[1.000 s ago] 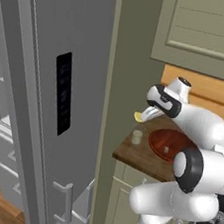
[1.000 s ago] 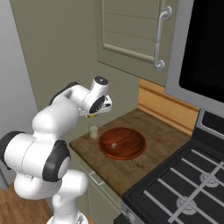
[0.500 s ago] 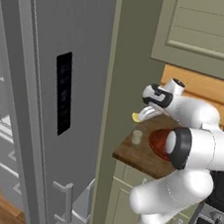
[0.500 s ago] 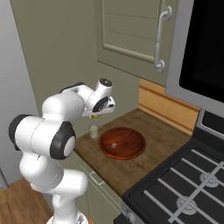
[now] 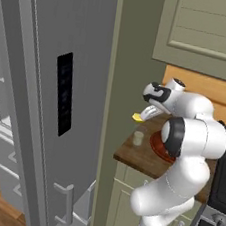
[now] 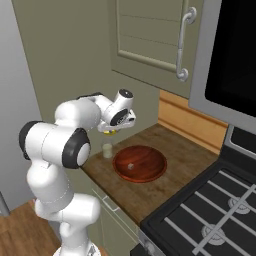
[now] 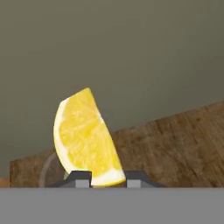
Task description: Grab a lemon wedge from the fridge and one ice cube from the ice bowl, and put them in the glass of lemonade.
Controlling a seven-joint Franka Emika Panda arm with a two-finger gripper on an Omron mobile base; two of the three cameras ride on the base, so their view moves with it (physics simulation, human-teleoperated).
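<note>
Lowering the wedge straight into the tumbler is the step in hand, I judge, and it calls for centring before letting go. From the left base camera, the white arm's two-finger gripper (image 5: 143, 115) hangs over the brown wooden counter (image 5: 134, 155), clenched on the tiny yellow crescent-shaped lemon wedge (image 5: 137, 118), with the small pale translucent glass of lemonade (image 5: 138, 137) below it and a touch forward; the tall grey steel fridge (image 5: 47, 91), its black control panel facing the camera, stands well off to the hand's side. From the right base camera, the gripper (image 6: 113, 131) holds the wedge (image 6: 111, 133) above the glass (image 6: 107, 150), apart from it, while the round glossy reddish-brown ice bowl (image 6: 140, 163) sits just beside the glass with one small pale ice cube (image 6: 131, 166) in it (the next item to fetch, by my reading). Through the hand camera, the wedge (image 7: 85, 139) stands upright, pinched at its lower rind between the dark fingertips (image 7: 78, 179), and a faint curved rim (image 7: 46, 168) shows behind it to one side, so a small shift looks needed. Nothing blocks the descent; the olive wall panel (image 7: 131, 57) beyond the hand and the bowl's rim are the nearest things to avoid.
</note>
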